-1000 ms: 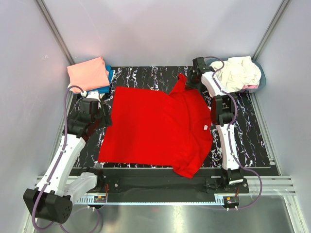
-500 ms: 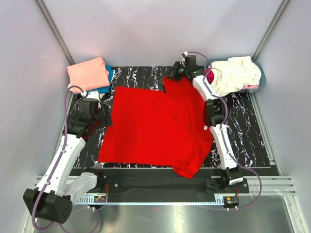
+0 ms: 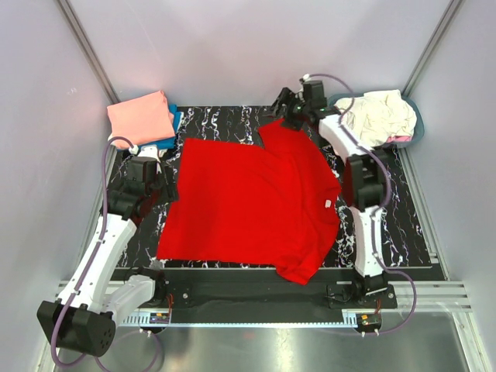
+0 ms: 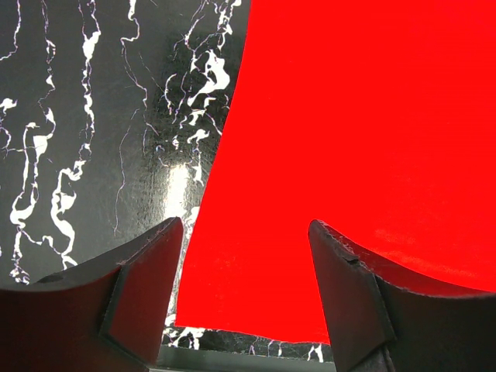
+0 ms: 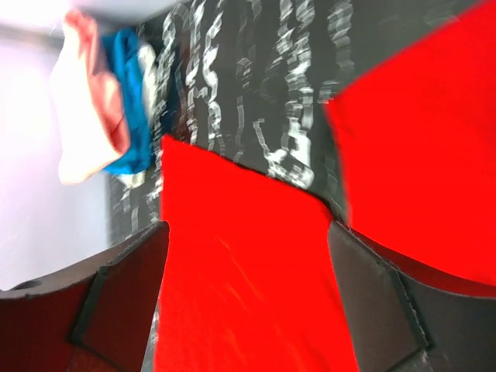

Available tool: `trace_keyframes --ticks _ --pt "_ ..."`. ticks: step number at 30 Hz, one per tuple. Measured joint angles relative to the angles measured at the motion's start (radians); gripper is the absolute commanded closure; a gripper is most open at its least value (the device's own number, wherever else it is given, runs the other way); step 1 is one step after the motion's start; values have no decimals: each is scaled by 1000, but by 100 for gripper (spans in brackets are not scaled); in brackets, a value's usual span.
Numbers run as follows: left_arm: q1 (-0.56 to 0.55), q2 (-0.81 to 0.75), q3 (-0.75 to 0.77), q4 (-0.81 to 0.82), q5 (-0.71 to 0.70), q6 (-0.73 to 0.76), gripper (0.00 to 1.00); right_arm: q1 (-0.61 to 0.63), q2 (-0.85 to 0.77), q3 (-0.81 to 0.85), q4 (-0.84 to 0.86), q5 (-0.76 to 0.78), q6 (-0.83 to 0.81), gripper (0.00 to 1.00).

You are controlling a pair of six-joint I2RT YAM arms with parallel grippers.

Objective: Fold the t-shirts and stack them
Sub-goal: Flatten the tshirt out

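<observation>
Hovering above red t-shirt point(image 3: 248, 205); right end effector point(image 5: 248, 231) spread

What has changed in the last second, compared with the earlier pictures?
The right gripper drew the far sleeve of the red t-shirt leftward, then opened its fingers and let go. The left gripper and the pink and blue stack stayed put.
</observation>
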Motion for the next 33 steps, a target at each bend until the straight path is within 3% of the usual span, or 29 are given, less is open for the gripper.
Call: trace_keyframes --ticks 6,11,15,19,27,33 --pt "0 43 0 1 10 -7 29 -14 -407 -216 -248 322 -150 8" --pt "-9 163 10 2 38 -65 29 -15 -554 -402 -376 497 -229 9" --pt "-40 312 76 29 58 -109 31 -15 -511 -494 -466 556 -270 11" --pt "-53 532 214 86 70 -127 33 -15 -405 -467 -535 583 -309 12" --pt "-54 974 584 105 66 -128 34 -27 -212 -314 -598 595 -342 13" --pt "-38 1204 772 104 60 -128 34 -45 -39 -104 -651 595 -351 13"
